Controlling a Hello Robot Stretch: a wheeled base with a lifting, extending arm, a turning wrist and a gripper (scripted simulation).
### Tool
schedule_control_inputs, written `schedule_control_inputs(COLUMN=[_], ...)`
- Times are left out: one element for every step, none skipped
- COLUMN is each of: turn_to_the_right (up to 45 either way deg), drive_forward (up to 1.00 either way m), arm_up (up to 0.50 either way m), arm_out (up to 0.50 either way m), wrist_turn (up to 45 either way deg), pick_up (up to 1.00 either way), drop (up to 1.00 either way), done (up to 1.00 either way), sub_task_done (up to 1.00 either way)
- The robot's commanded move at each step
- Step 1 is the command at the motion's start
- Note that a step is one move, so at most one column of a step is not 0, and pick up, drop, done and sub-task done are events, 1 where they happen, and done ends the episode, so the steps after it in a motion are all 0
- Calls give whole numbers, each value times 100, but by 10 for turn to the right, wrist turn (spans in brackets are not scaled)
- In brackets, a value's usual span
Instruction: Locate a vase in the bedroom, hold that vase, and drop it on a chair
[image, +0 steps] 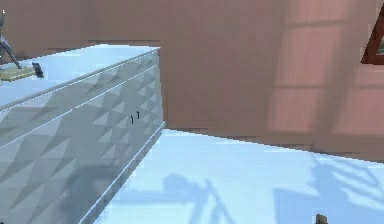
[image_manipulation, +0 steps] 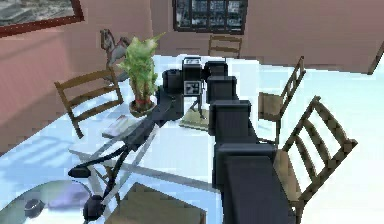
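Looking ahead there is a long white sideboard (image: 90, 110) with faceted door fronts, standing against a pink wall (image: 240, 60) on a pale floor (image: 230, 180). At its far left end a flat yellowish thing (image: 14, 73) lies on top beside a small dark one (image: 37, 69). Out to the arm's side the scene is quite different: a glass-topped table (image_manipulation: 185, 150) ringed with wooden chairs (image_manipulation: 320, 150), slat-backed and light brown, their seats drawn close to the table's edge. The dark arm (image_manipulation: 245, 160) reaches out over the tabletop. From its far end the gripper (image_manipulation: 85, 190) slants back down toward the picture's lower left, its thin fingers (image_manipulation: 92, 207) ending just beside a flat round disc (image_manipulation: 45, 198). With the table and that disc behind the tips, I cannot tell how the jaws stand or whether they hold anything. A leafy potted plant (image_manipulation: 140, 65) stands on the table toward its far left side. Just beyond the plant is a slim grey shape (image_manipulation: 107, 45), upright and looping, well apart from the fingers. It looks like a small rocking horse, not the vase.
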Motion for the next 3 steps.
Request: schedule_control_inputs(turn_to_the_right=[0,0,0], drive_forward=[0,0,0], arm_up=[0,0,-32], arm_out=[0,0,0], wrist_turn=[450,420,0], pick_up=[0,0,0], drop=[0,0,0], done=[0,0,0], sub_task_done=[0,0,0])
